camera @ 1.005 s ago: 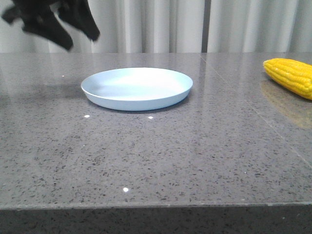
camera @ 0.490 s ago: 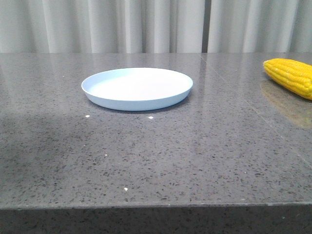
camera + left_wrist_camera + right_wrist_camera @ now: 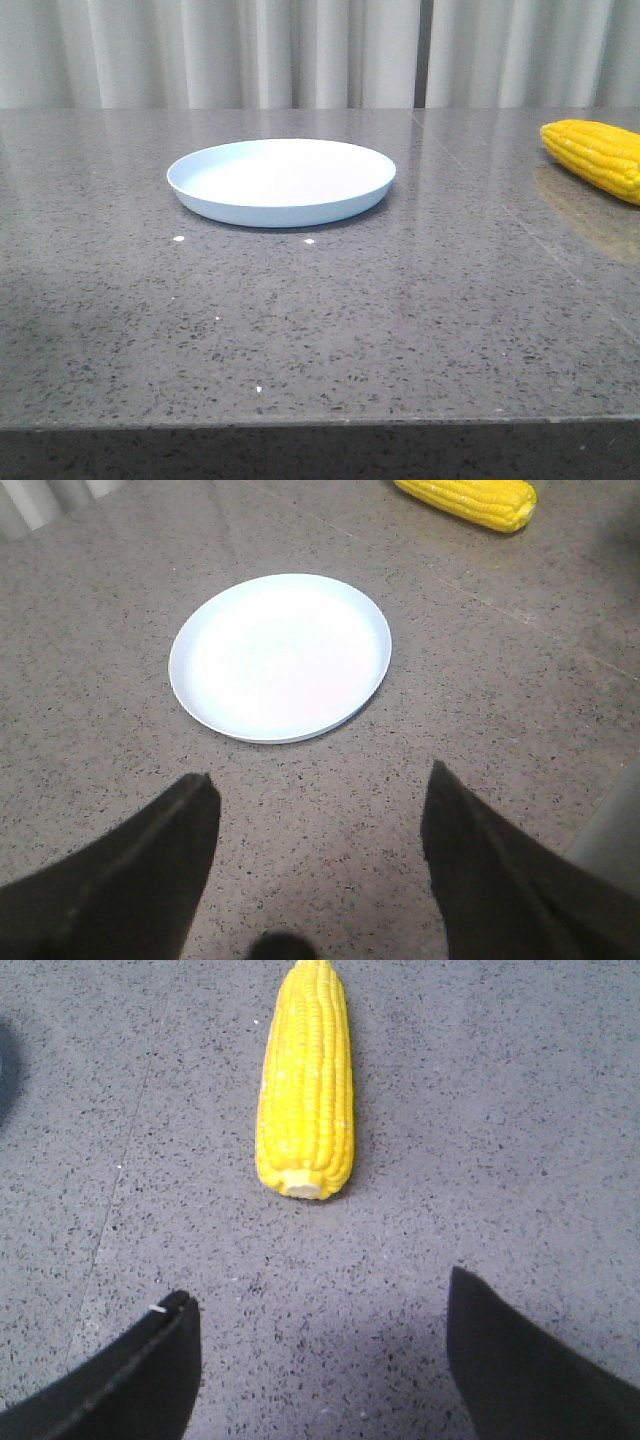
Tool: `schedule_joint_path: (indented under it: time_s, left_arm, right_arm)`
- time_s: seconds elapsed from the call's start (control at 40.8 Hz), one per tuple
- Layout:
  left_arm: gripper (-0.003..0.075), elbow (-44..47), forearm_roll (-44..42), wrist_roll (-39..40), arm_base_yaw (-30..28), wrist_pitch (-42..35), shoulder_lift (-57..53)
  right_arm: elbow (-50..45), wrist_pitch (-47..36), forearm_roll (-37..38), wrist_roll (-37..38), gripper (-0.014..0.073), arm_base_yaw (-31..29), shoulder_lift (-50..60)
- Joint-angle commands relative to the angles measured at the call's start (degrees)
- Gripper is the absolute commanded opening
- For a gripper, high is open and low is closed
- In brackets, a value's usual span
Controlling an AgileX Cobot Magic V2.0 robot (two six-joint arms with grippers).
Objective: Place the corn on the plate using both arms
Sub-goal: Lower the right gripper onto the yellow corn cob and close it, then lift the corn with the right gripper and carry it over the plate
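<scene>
A kernel-ribbed yellow corn cob [image 3: 305, 1085] lies flat on the speckled grey stone bench [image 3: 400, 320], its flat pale end facing the right gripper's [image 3: 320, 1360] wide jaws, well apart from the glossy round pale-blue plate [image 3: 281, 181], before which the left gripper's [image 3: 318, 870] jaws also spread wide.

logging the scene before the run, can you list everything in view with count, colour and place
plate: one, pale blue-white, middle of the table, nothing on it
corn: one, bright yellow, lying on the table at the far right, apart from the plate
table: one, grey speckled stone
curtain: white, behind the table
left tool: black, open, above the table near the plate
right tool: black, open, above the table near the corn's flat end
</scene>
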State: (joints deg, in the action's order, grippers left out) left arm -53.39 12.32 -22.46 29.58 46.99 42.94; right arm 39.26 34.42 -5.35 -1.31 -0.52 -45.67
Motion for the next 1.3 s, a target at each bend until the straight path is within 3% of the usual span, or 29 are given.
schedule_joint_path:
  time_s: [0.0,0.27,0.662,1.03,1.153,1.275]
  left_arm:
    - [0.0440,-1.3,0.8,0.2,0.4,-3.6,-0.2]
    - [0.0440,-1.3,0.8,0.2,0.4,-3.6,-0.2]
    - [0.0440,-1.3,0.8,0.2,0.4,-3.6,-0.2]
    - [0.0440,-1.3,0.8,0.2,0.4,-3.9,-0.2]
    - [0.0440,-1.3,0.8,0.2,0.4,-3.9,-0.2]
    - [0.0440,-1.3,0.8,0.2,0.4,-3.9,-0.2]
  right_arm:
    - [5.2,-1.6,0.2,-0.3,0.0542,0.2,-2.1]
    - [20.1,9.4,0.2,-0.3,0.0619,0.2,-16.7]
    - [39.7,14.8,-0.2,-0.3,0.0615,0.2,-39.9]
    - [50.6,21.3,-0.2,-0.4,0.0608,0.2,-56.2]
    - [52.0,23.2,-0.2,-0.4,0.0511,0.2,-58.7]
    - [52.0,24.4,-0.4,-0.4,0.0330,0.2,-59.1]
